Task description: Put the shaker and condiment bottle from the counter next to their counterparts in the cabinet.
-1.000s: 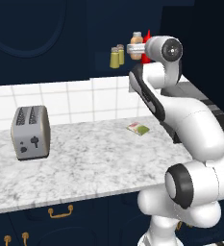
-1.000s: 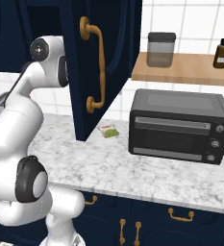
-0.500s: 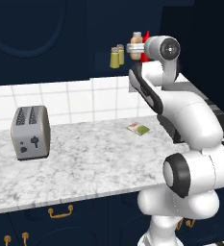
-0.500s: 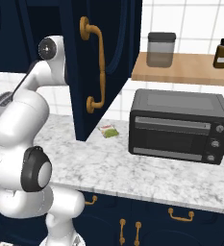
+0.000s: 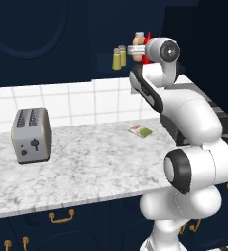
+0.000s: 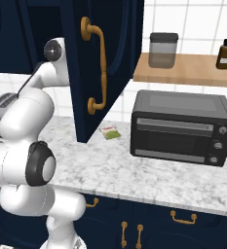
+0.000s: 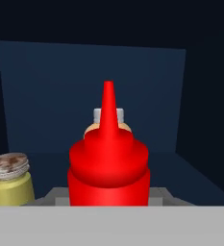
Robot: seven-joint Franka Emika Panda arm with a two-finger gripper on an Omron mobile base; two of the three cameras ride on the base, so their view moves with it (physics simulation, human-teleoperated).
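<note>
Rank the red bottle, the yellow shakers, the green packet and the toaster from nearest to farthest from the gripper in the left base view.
1. red bottle, right at the gripper, up in the cabinet.
2. yellow shakers, just to its left on the shelf.
3. green packet, down on the counter below.
4. toaster, far left on the counter.

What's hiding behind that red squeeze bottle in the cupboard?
Behind the red squeeze bottle stands an orange-tan bottle: only its shoulders and pale grey cap peek out; its body and label are covered.
</note>
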